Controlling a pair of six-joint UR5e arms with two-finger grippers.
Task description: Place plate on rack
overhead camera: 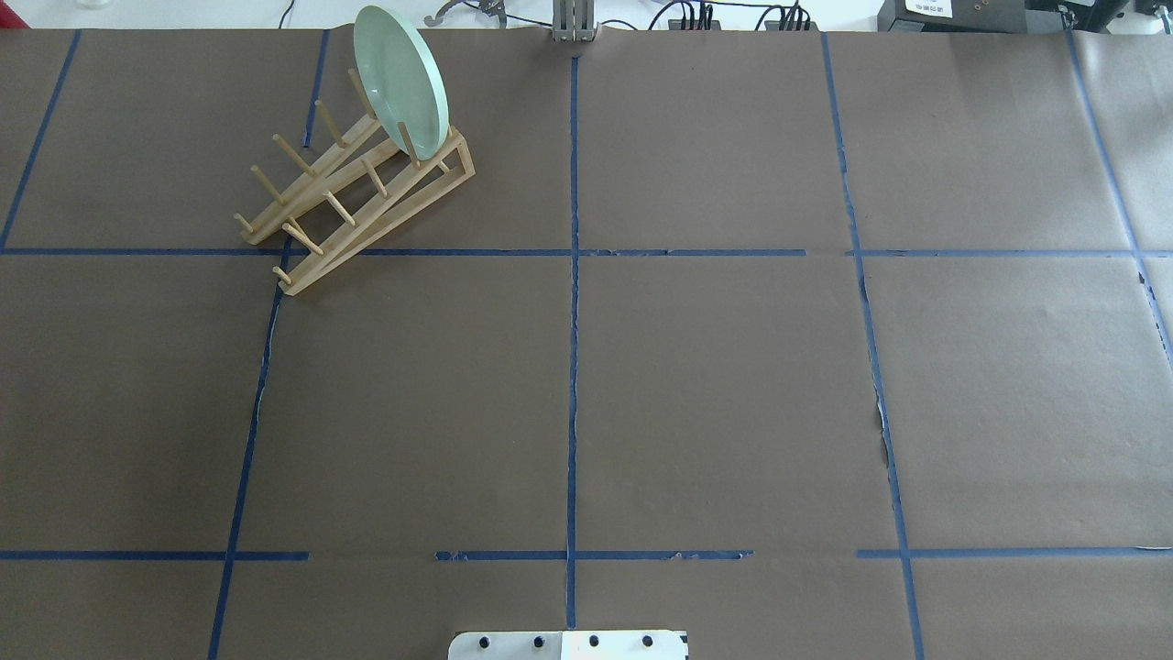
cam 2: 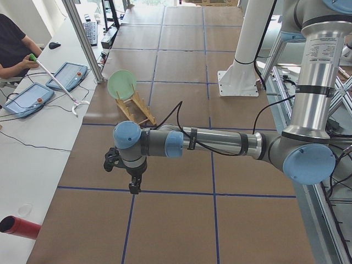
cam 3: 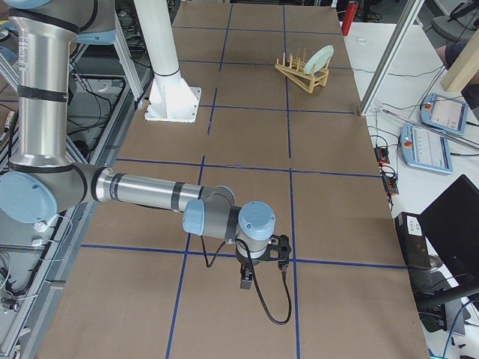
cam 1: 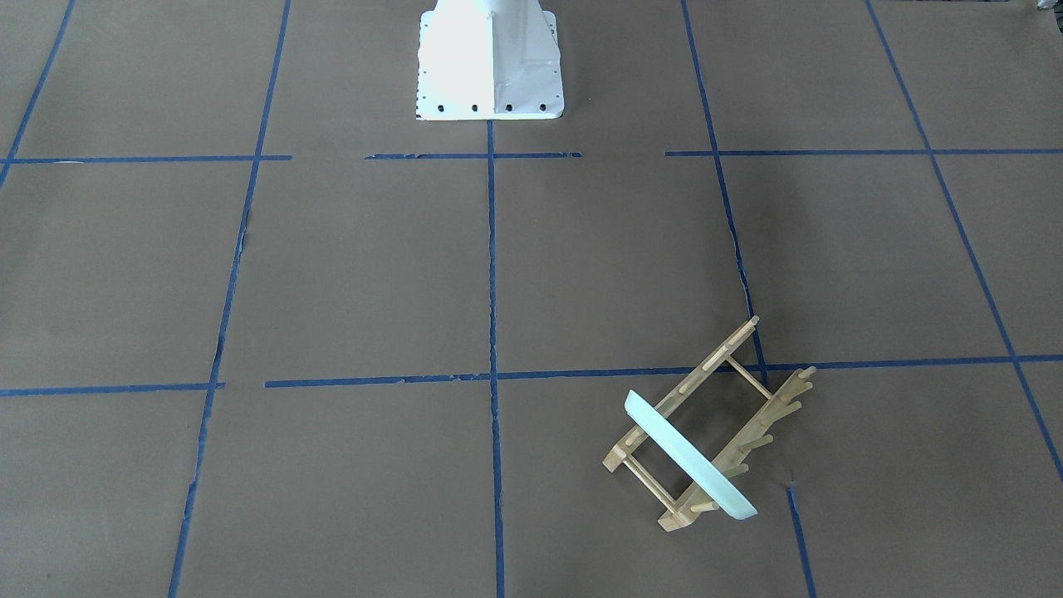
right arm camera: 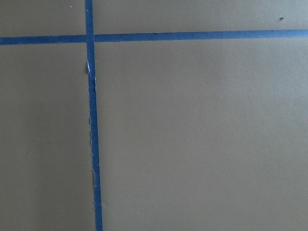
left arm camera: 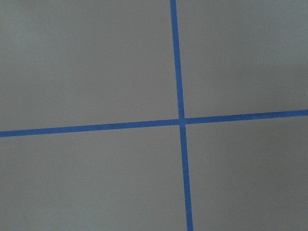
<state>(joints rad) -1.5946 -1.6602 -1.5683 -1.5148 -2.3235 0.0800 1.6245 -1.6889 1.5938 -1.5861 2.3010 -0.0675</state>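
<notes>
The pale mint-green plate (overhead camera: 400, 78) stands on edge between the pegs at one end of the light-wood rack (overhead camera: 357, 197), at the far left of the table. Both also show in the front view, plate (cam 1: 689, 457) and rack (cam 1: 751, 411). Neither gripper touches them. My left gripper (cam 2: 133, 187) hangs over bare table well short of the rack and shows only in the left side view. My right gripper (cam 3: 245, 283) hangs over the table's opposite end and shows only in the right side view. I cannot tell whether either is open or shut. The wrist views show only brown paper and blue tape.
The white robot base (cam 1: 490, 58) stands at the table's near middle edge. Blue tape lines grid the brown table cover (overhead camera: 715, 394). A side bench holds tablets (cam 2: 27, 99), a red cylinder (cam 2: 22, 227) and an operator's arm (cam 2: 16, 60).
</notes>
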